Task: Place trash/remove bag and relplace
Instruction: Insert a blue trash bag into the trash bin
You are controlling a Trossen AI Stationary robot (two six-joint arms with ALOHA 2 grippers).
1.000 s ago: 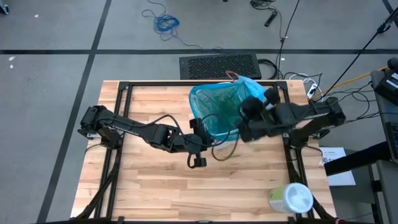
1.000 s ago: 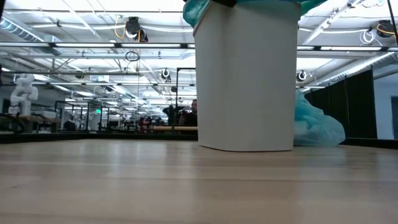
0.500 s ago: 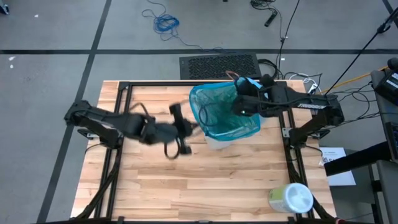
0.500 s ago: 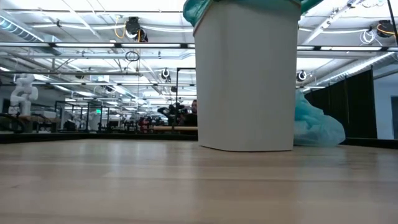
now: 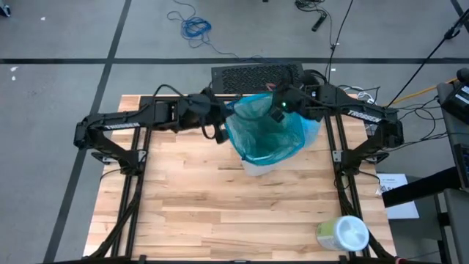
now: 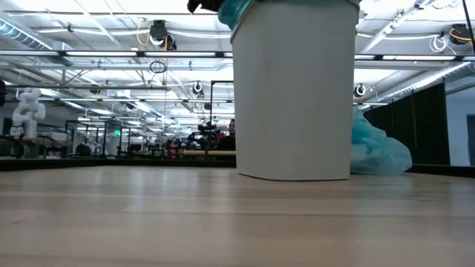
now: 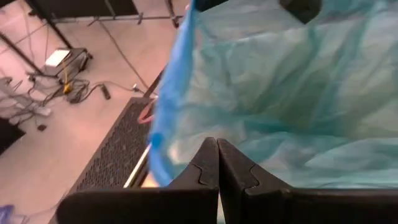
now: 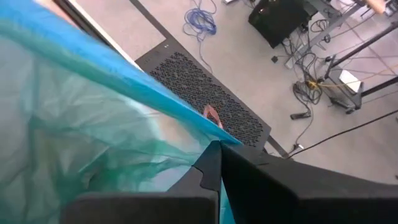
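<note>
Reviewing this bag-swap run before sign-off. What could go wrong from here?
1. The right gripper pinches the thin bag at its far rim; uneven pulling could tear it.
2. The white bin stands free on the table, so a sideways tug might tip it.

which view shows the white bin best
The low view: the white bin stands side-on and unobstructed, its wall showing down to the table. In the high view only a sliver of the bin shows beneath the bag draped over it. Both wrist views show bag plastic, not the bin.
</note>
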